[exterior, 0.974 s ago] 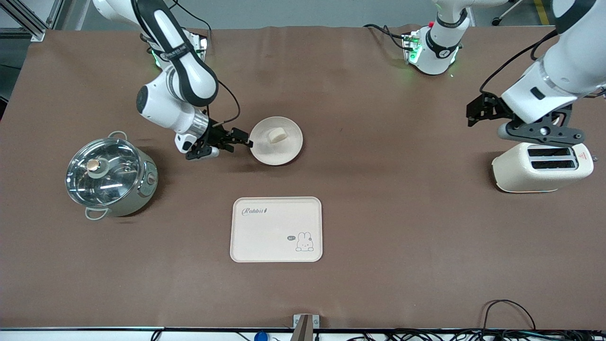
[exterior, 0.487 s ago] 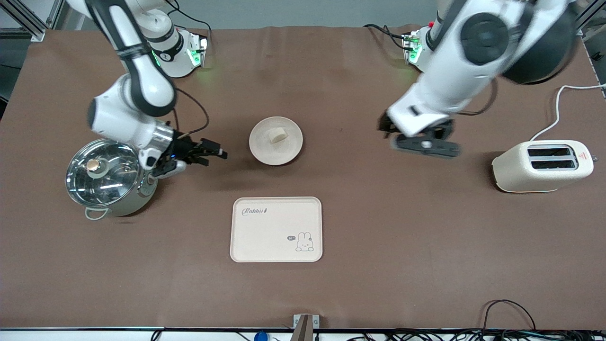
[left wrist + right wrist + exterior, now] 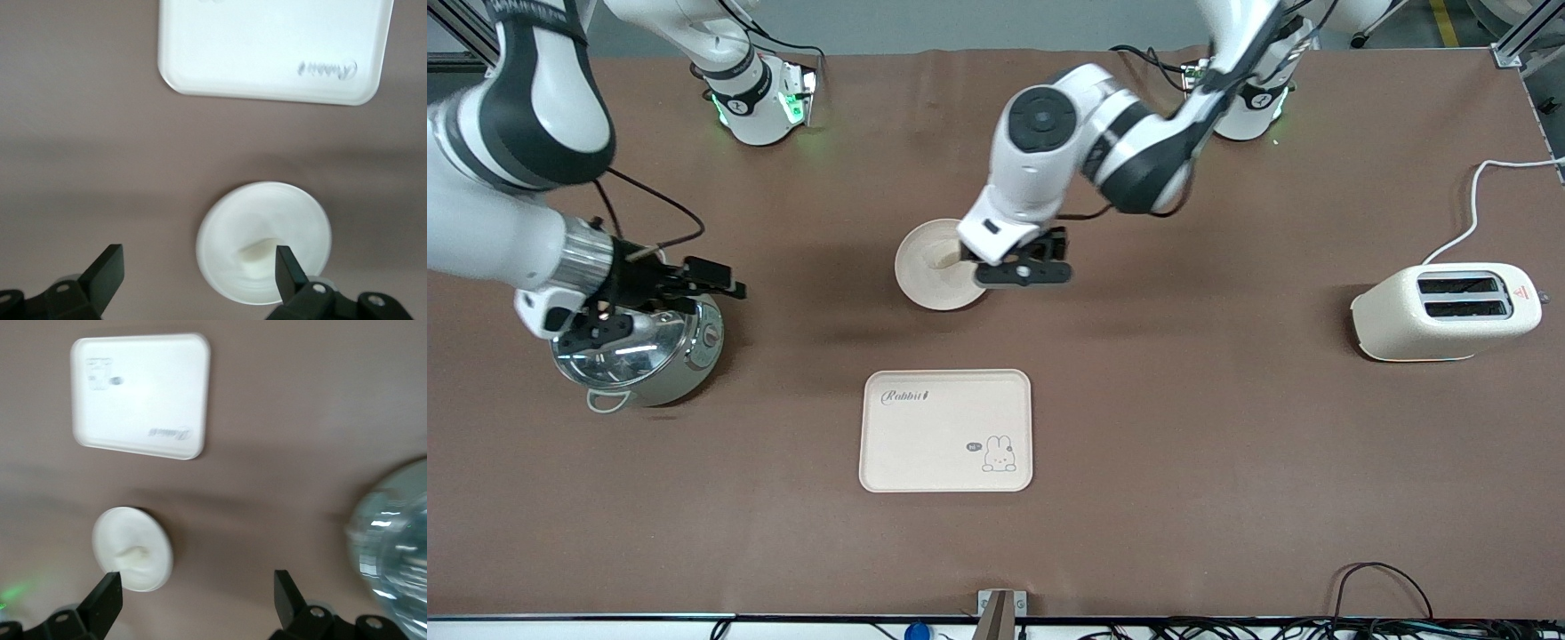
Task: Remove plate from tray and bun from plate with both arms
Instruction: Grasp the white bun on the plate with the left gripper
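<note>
The round cream plate (image 3: pixel 923 277) lies at the middle of the table with the small pale bun (image 3: pixel 945 259) on it. My left gripper (image 3: pixel 1021 269) hangs over the plate's edge toward the left arm's end, open and empty. The left wrist view shows the plate (image 3: pixel 301 215) and bun (image 3: pixel 256 253) below my open left gripper (image 3: pixel 198 270). My right gripper (image 3: pixel 694 284) is up over the pot, open and empty. The right wrist view shows its open gripper (image 3: pixel 197 600), with the plate (image 3: pixel 154 568) and bun (image 3: pixel 133 555) far off.
A steel pot (image 3: pixel 636 347) with a glass lid stands toward the right arm's end. A cream rabbit tray (image 3: pixel 945 431) lies nearer the front camera than the plate. A white toaster (image 3: pixel 1445 313) stands toward the left arm's end.
My left arm swung from over the toaster across to the plate. My right gripper drew away from the plate's edge to over the pot. The plate and bun stayed put.
</note>
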